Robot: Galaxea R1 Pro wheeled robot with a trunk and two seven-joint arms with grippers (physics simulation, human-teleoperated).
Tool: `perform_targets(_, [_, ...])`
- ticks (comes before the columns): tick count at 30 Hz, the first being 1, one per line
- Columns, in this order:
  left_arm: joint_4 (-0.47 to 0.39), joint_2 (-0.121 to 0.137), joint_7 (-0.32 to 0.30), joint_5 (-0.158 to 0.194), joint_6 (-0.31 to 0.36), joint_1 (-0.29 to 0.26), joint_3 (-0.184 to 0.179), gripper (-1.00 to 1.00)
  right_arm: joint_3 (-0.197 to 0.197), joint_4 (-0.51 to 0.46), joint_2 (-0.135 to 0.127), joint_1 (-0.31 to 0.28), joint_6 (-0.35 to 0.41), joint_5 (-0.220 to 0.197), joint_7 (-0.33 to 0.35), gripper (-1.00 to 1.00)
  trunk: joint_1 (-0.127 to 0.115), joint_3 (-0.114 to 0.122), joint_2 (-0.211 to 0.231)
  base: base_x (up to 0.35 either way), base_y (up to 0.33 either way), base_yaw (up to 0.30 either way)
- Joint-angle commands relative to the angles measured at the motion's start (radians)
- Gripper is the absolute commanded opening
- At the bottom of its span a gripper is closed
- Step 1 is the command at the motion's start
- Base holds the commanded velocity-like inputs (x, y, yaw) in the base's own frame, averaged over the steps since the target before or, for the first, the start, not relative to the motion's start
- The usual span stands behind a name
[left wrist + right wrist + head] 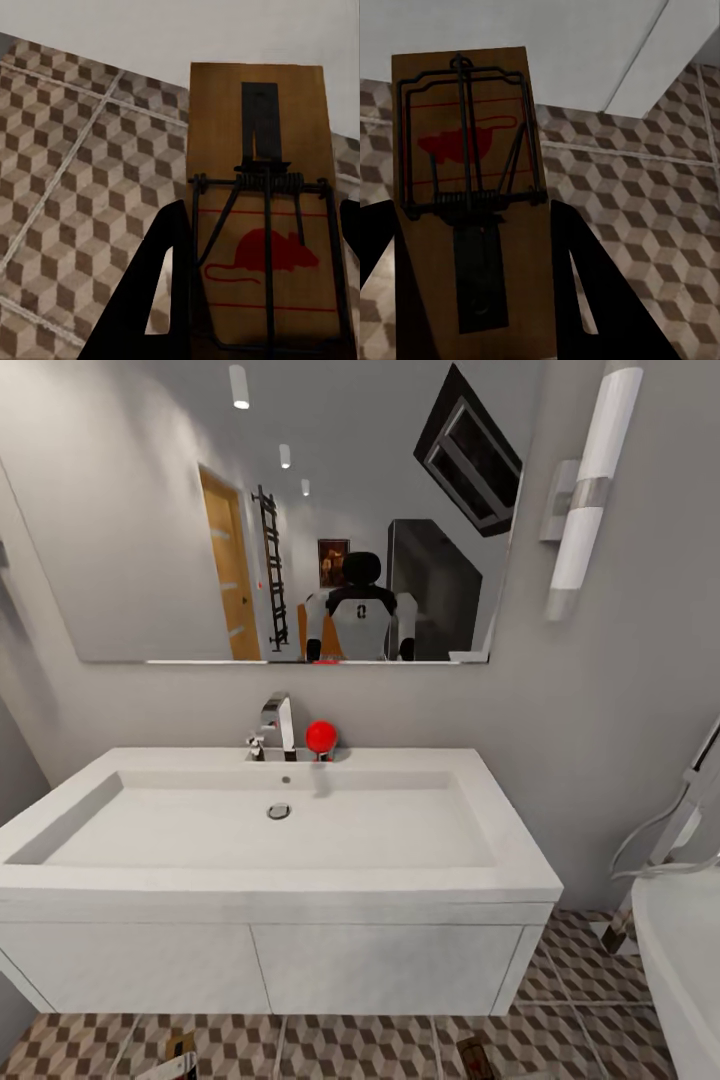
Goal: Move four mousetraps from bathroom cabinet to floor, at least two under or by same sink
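Each of my grippers holds one mousetrap above the cube-patterned bathroom floor (360, 1050), just in front of the white sink vanity (270, 960). In the left wrist view my left gripper (262, 217) is shut on a wooden mousetrap (259, 127) with a red mouse mark. My right gripper (471, 214) is shut on another mousetrap (465, 90). The head view catches the tips of both traps at its lower edge, the left mousetrap (181, 1047) and the right mousetrap (471, 1054). The cabinet is in view.
The wide white sink (280, 830) has a chrome tap (280, 725) and a red ball-shaped object (321, 737) behind the basin. A large mirror (290, 510) hangs above it. A white bathtub rim (680, 950) stands at the right.
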Motion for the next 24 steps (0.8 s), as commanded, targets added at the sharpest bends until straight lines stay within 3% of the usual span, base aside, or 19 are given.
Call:
perform_targets(1, [0.0,0.0,0.023,0.0,-0.001,-0.001,-0.009,-1.0,-0.005,0.004,0.0,-0.002,-0.006,0.007,-0.004,-1.0,0.004,-0.004,-0.008,0.0,0.0,0.0])
perform_targets(5, [0.0,-0.005,0.127,0.0,-0.001,-0.001,-0.012,-1.0,-0.006,0.004,0.0,-0.002,-0.006,0.005,-0.004,-1.0,0.019,-0.017,-0.036,0.0,0.0,0.0])
perform_targets(8, [-0.001,-0.008,0.26,0.0,-0.003,-0.001,-0.021,-1.0,-0.006,0.004,0.0,-0.002,-0.006,0.004,-0.004,-1.0,0.031,-0.026,-0.057,0.0,0.0,0.0])
perform_targets(11, [-0.002,-0.007,0.299,0.0,-0.003,0.0,-0.024,-1.0,-0.006,0.004,0.0,-0.002,-0.006,0.004,-0.004,-1.0,0.042,-0.036,-0.078,0.0,0.0,0.0])
perform_targets(16, [-0.01,-0.003,0.304,-0.009,-0.001,0.0,-0.034,-1.0,-0.006,0.004,0.0,-0.002,-0.006,0.005,-0.004,-1.0,0.061,-0.051,-0.113,0.0,0.0,0.0])
perform_targets(18, [-0.013,-0.006,0.306,-0.067,0.006,0.0,-0.064,-1.0,-0.006,0.004,0.0,-0.002,-0.006,0.005,-0.004,-1.0,0.069,-0.057,-0.127,0.0,0.0,0.0])
perform_targets(19, [-0.023,-0.006,0.307,-0.128,0.026,0.0,-0.077,-1.0,-0.006,0.004,0.0,-0.002,-0.006,0.005,-0.004,-1.0,0.073,-0.061,-0.134,0.0,0.0,0.0])
perform_targets(21, [-0.049,-0.004,0.309,-0.213,0.077,-0.001,-0.085,-1.0,-0.006,0.004,0.0,-0.002,-0.007,0.005,-0.005,-1.0,0.081,-0.067,-0.148,0.0,0.0,0.0])
perform_targets(23, [-0.087,-0.001,0.31,-0.282,0.137,-0.001,-0.088,-1.0,-0.006,0.004,0.0,-0.002,-0.007,0.005,-0.006,-1.0,0.088,-0.073,-0.162,0.0,0.0,0.0])
perform_targets(24, [-0.098,0.0,0.31,-0.296,0.15,-0.001,-0.088,-1.0,-0.006,0.004,0.0,-0.002,-0.007,0.005,-0.007,-1.0,0.092,-0.076,-0.169,0.0,0.0,0.0])
